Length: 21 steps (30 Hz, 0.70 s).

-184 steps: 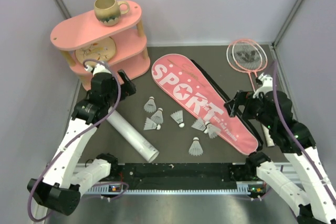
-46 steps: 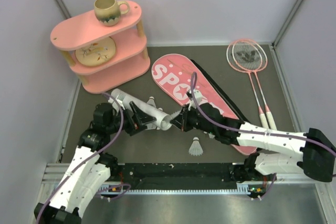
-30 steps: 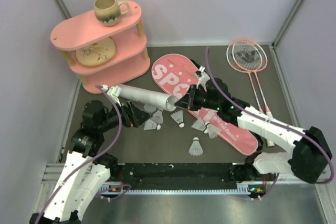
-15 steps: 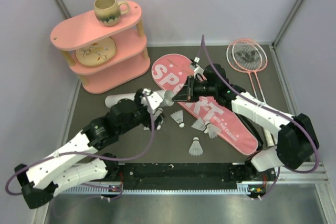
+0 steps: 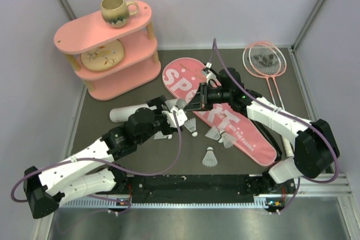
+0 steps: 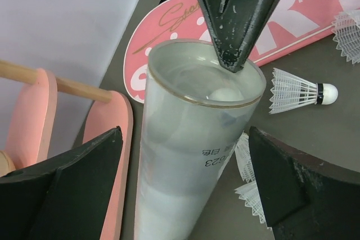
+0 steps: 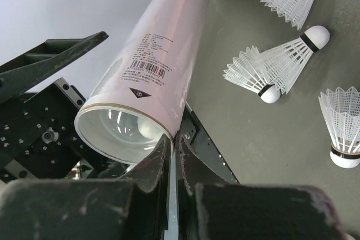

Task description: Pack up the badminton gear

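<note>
Long white tube (image 5: 124, 112): translucent plastic cylinder, barcode label, thin brassy rim, open mouth. Held slanted above left half of dark matte worktop (image 5: 185, 158), mouth toward centre, rounded white cork visible inside. Right end effector (image 7: 171, 139) closed, black tapered tips pinching tube rim. Left end effector (image 6: 184, 133) wide open, flat fingers straddling tube, not touching. Plastic shuttlecocks (image 5: 209, 158) loose near centre, beside flat pink bag (image 5: 250, 136). Slim pink rackets (image 5: 264, 60) at far right corner.

Overhead camera looks down; both wrist cameras face, close-up, the open-ended tube (image 6: 180, 172).
</note>
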Motion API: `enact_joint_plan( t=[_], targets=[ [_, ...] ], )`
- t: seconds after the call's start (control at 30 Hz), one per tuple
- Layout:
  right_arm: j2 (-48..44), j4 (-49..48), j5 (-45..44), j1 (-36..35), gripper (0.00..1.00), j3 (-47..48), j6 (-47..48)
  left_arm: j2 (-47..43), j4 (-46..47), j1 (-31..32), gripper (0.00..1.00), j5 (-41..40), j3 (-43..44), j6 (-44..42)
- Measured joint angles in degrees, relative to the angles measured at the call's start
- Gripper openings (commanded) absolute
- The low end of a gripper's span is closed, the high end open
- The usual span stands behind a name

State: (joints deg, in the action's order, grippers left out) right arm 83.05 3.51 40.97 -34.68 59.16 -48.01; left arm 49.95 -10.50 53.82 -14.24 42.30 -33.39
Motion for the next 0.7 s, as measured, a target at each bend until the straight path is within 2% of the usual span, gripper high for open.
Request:
enact_joint_plan(
  t=[0.23, 0.43, 0.7],
  targets=[
    [-0.4, 0.1, 1.2, 0.0, 0.00, 0.0, 0.3, 0.0, 2.8, -2.6, 0.91, 5.7, -1.1, -3.0],
    [-1.5, 0.9, 1.9, 0.0, 0.00, 0.0, 0.4, -0.7, 6.3, -3.8, 0.78, 8.8, -3.7, -2.5],
    [-4.0, 1.8, 3.4, 0.0, 0.00, 0.0, 0.6, -5.2, 11.8, -4.1, 0.86, 10.4, -9.2, -1.5]
  ],
)
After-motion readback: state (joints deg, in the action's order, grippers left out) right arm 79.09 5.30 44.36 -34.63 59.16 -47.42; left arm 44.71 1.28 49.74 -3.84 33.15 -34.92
